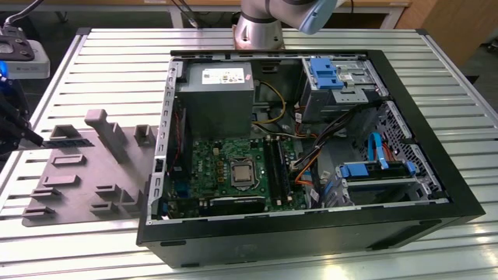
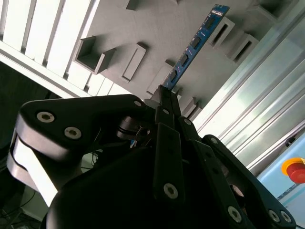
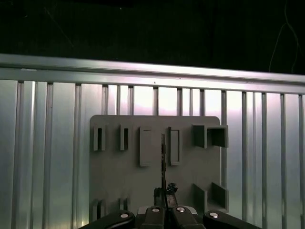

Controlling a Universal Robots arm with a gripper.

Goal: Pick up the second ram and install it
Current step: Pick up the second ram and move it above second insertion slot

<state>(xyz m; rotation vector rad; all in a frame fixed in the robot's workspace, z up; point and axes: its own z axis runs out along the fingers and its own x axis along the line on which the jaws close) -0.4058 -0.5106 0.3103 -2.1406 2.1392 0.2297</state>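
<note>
The second ram (image 2: 193, 45) is a thin blue stick with dark chips, and my gripper (image 2: 164, 93) is shut on one end of it. It sticks out from the fingertips over the grey tray (image 2: 157, 28). In the first wrist view the ram (image 3: 163, 160) shows edge-on between two raised blocks of the tray (image 3: 114, 171), with the gripper (image 3: 165, 194) just behind it. In the exterior view the gripper (image 1: 35, 139) is at the far left, holding the ram (image 1: 70, 142) over the tray's (image 1: 78, 175) far part. I cannot tell whether the stick touches the tray.
The open computer case (image 1: 435, 192) lies on the slatted metal table (image 1: 109, 52), to the exterior view's right of the tray. Inside are the green motherboard (image 1: 225, 160) with long black slots (image 1: 278, 169), a grey power supply (image 1: 214, 96), cables and blue drive bays (image 1: 330, 73). The arm's base (image 1: 260, 26) stands behind the case.
</note>
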